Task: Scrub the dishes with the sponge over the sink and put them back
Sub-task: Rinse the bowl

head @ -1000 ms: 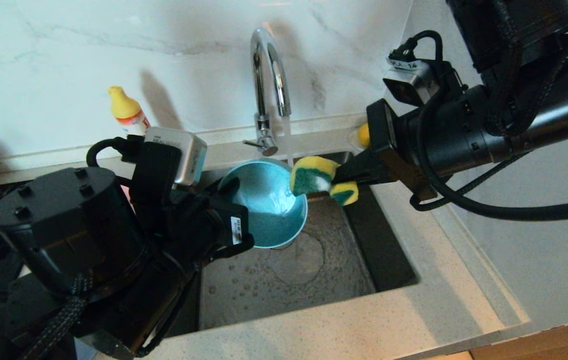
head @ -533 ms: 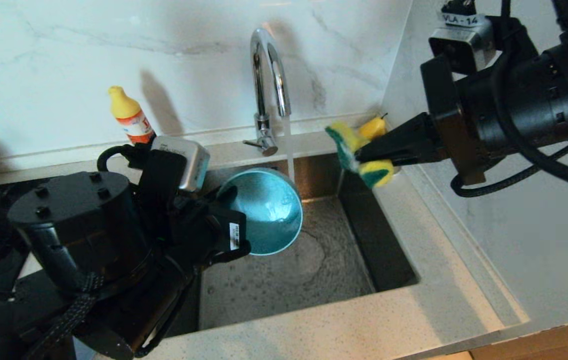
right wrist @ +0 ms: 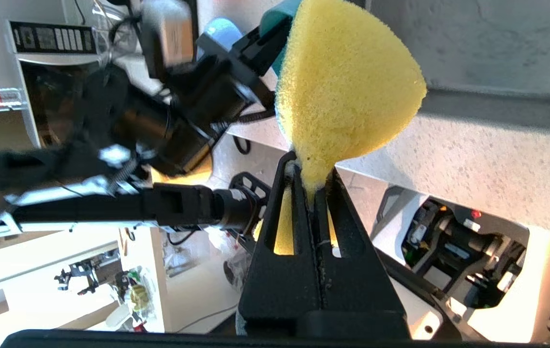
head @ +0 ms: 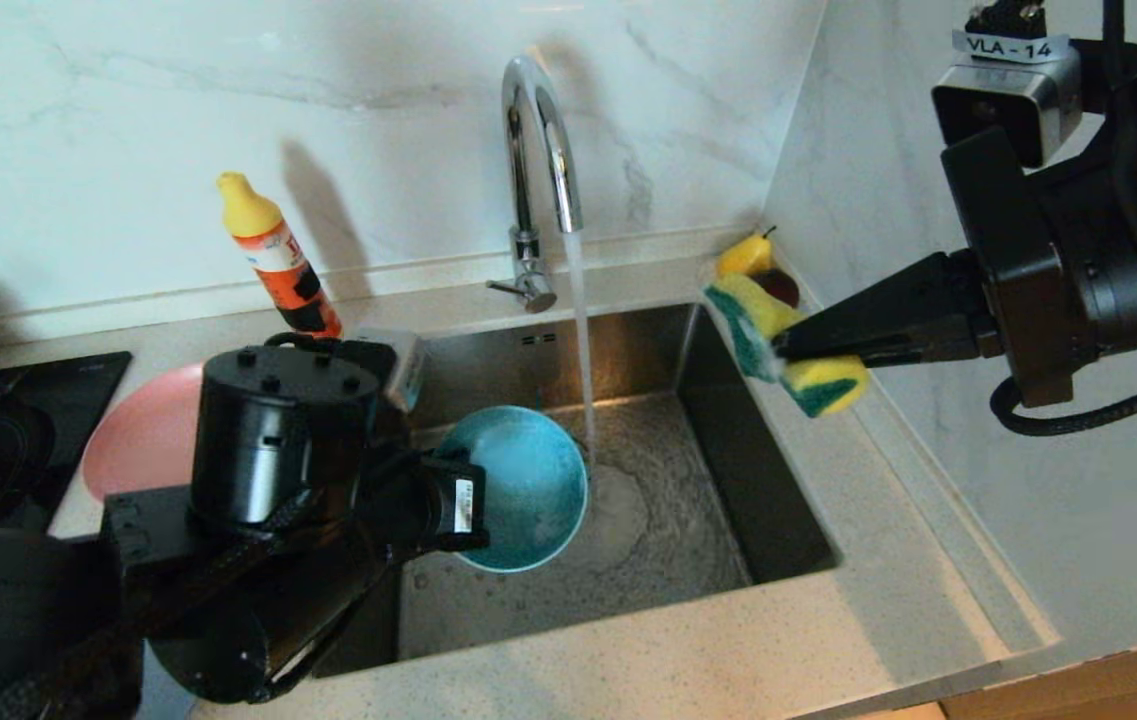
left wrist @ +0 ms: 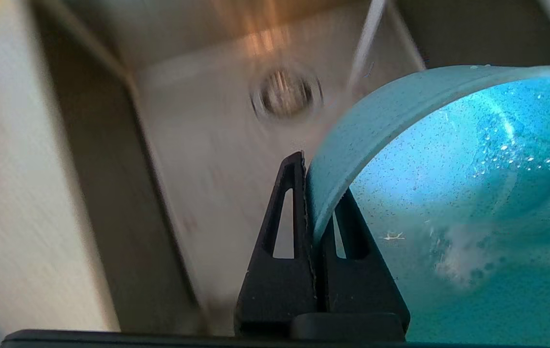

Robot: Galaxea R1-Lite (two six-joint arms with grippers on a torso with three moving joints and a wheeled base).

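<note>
Teal bowl (left wrist: 449,193) rim is clamped in left gripper (left wrist: 314,193) jaws; right gripper (right wrist: 311,180) jaws pinch sponge (right wrist: 342,87).

Porous foam sponge (right wrist: 347,82), speckled wet-glossy teal bowl (left wrist: 453,203), brushed steel sink (head: 688,520), chrome tap (head: 536,150).

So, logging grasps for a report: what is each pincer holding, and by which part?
The left pincer pinches the teal bowl by its rim, over the sink. The right pincer clamps the sponge across its middle, folding it.
</note>
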